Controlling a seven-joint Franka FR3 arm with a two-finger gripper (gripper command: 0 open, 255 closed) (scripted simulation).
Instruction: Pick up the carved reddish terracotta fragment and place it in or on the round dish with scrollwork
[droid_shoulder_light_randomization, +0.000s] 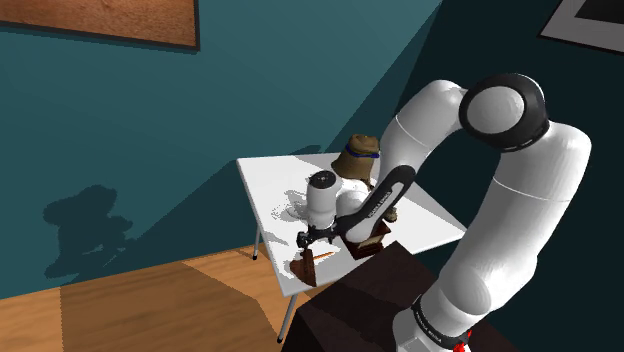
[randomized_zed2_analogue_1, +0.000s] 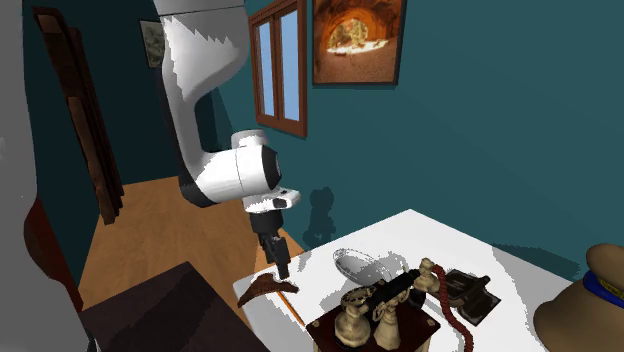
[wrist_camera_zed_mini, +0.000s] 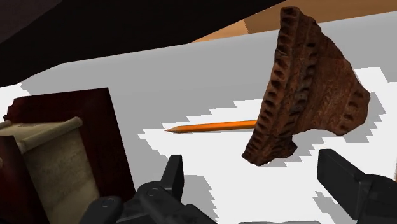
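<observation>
White desk (droid_shoulder_light_randomization: 275, 180), teal walls. Fingers (wrist_camera_zed_mini: 343, 181) spread open, poised over reddish carved fragment (wrist_camera_zed_mini: 305, 89), not clasping it. Fragment lies at desk's near corner, beside orange pencil (wrist_camera_zed_mini: 213, 126).

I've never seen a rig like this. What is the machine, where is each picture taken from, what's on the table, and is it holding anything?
It is a white robot arm standing on a dark box and ending in two black jaws. One picture looks down from beside its base. Another faces the arm across the table. The third comes from a camera on the hand itself. On the white table are a carved reddish-brown fragment, an orange pencil, a pale round dish, an old telephone and a brown hat. The jaws stand open just over the fragment without touching it, so nothing is held.
</observation>
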